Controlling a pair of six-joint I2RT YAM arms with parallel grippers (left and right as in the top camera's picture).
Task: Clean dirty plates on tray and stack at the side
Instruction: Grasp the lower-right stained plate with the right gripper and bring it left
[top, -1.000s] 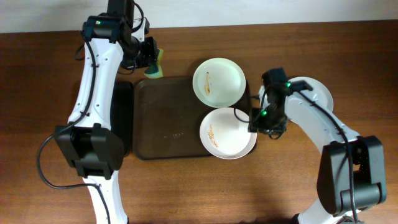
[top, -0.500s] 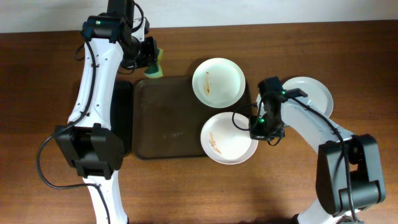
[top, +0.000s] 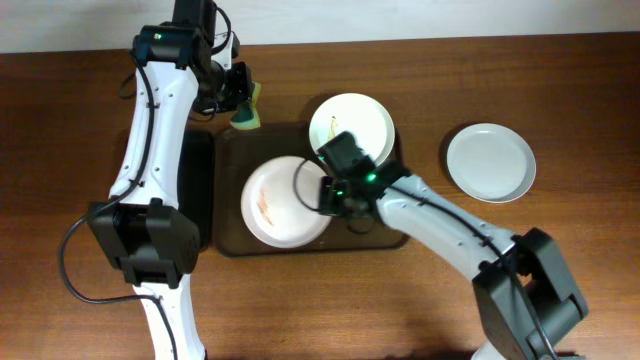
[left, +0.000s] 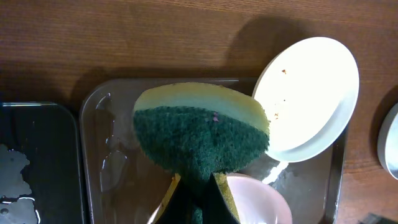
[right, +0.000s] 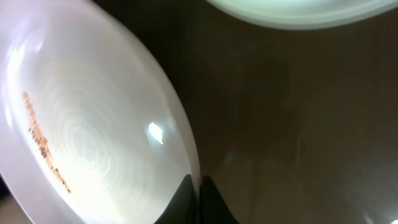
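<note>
My right gripper (top: 327, 190) is shut on the rim of a smeared white plate (top: 283, 201), holding it over the middle of the dark brown tray (top: 232, 170); in the right wrist view the plate (right: 93, 130) shows an orange-brown streak. A second smeared plate (top: 352, 130) rests on the tray's far right corner and also shows in the left wrist view (left: 311, 93). A clean white plate (top: 490, 162) lies on the table at the right. My left gripper (top: 240, 98) is shut on a green and yellow sponge (left: 199, 127) above the tray's far edge.
A black bin (top: 196, 190) sits against the tray's left side, and also shows in the left wrist view (left: 37, 162). Bare wooden table surrounds the tray.
My right gripper has carried the smeared plate from the tray's right edge leftward to its middle. The clean plate at the right is now uncovered. The left arm has not moved.
</note>
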